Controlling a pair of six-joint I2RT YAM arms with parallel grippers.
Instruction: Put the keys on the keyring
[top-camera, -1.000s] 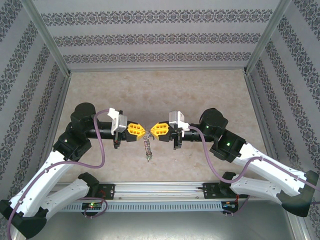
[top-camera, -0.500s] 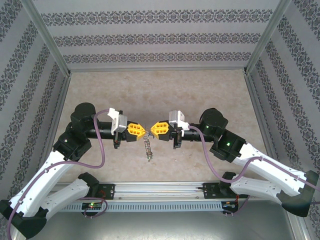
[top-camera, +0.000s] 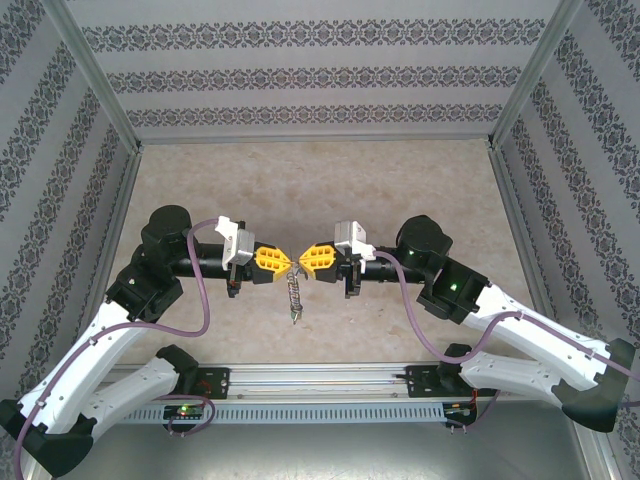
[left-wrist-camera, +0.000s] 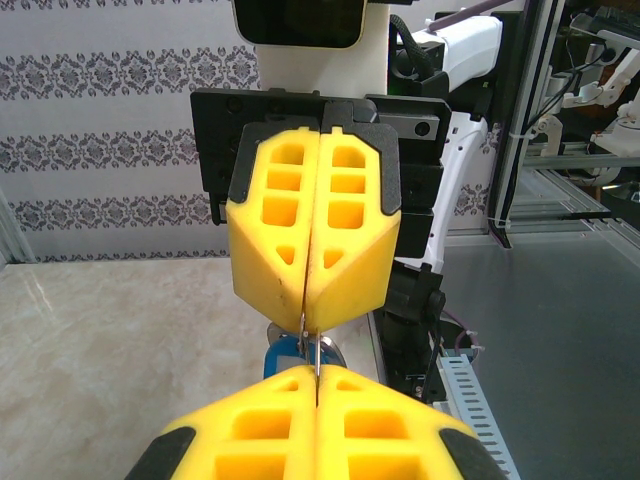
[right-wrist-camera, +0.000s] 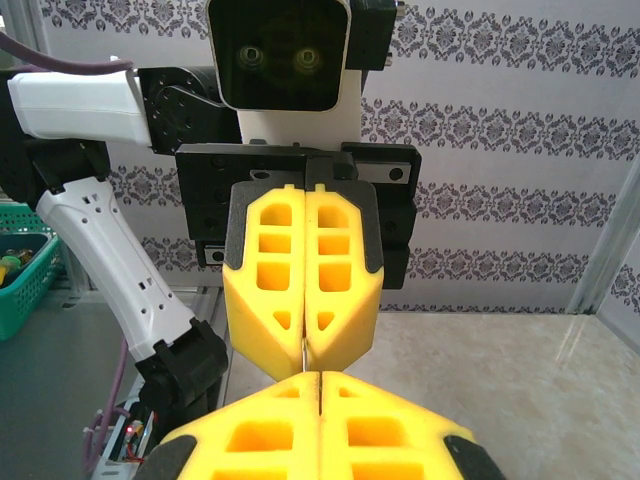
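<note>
Threading step imo. Left gripper (top-camera: 287, 262) + right gripper (top-camera: 304, 260) both clamped shut tip-to-tip on thin metal. Keyring (top-camera: 294, 293) dangles below them, blue key (left-wrist-camera: 284, 354) just under the tips. Next move needs a tiny, precise slide w/o slipping.

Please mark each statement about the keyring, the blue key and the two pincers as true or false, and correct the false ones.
1. Both pincers are shut. True: the left pincer and the right pincer have their yellow fingers pressed together.
2. The keyring lies flat on the table. False: the keyring hangs down from the spot where the two pincers meet.
3. The pincers meet tip to tip. True.
4. The left pincer points at the back wall. False: it points sideways, straight at the right pincer.
5. The blue-headed key can be seen from the left wrist. True: the blue-headed key shows just under the right pincer's tips.
</note>
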